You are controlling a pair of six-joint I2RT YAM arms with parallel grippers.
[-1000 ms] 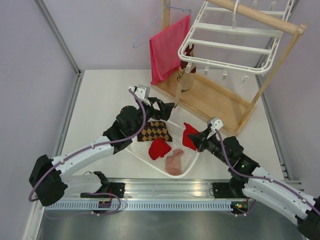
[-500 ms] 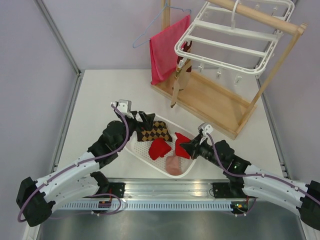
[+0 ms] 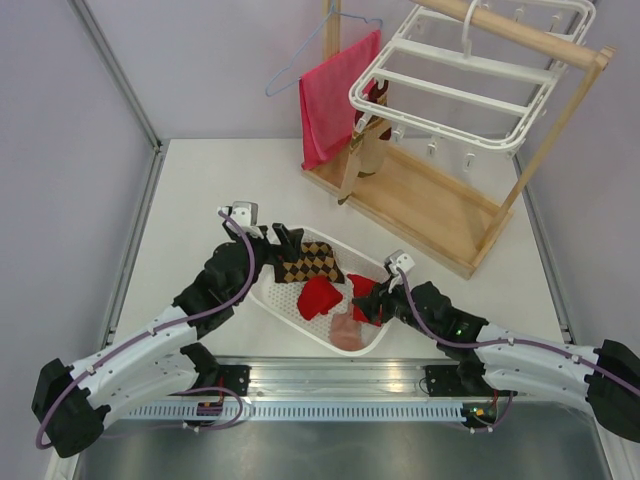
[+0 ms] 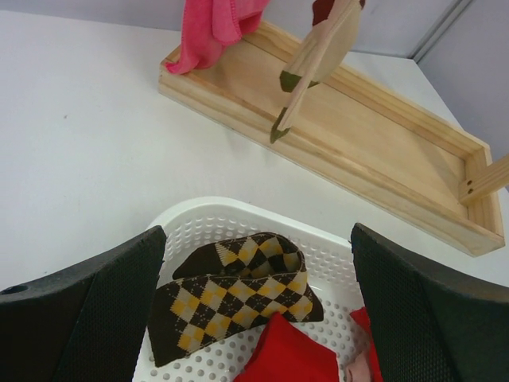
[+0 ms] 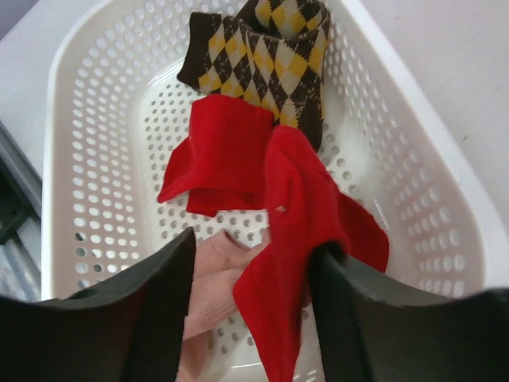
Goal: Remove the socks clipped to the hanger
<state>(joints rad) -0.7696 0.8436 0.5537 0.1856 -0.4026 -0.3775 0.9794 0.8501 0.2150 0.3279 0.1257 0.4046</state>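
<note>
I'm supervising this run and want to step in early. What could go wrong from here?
The red sock drapes against one finger of the right gripper above the basket; it may cling and ride back out when the arm lifts. The striped sock hangs clipped to the hanger, which hangs by its hook, so a pull might swing the frame instead of freeing it.

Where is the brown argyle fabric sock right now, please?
Top view: the argyle sock lies in the far end of the white perforated plastic basket, between the left gripper and a red sock.

Basket [image 5: 445,199] white, perforated; argyle socks [image 4: 238,294] brown-yellow; 2 red socks [image 5: 227,151]; 1 pale pink sock [image 5: 211,278]; towel [image 3: 335,95] pink-red; hanger [image 3: 470,90] white.
</note>
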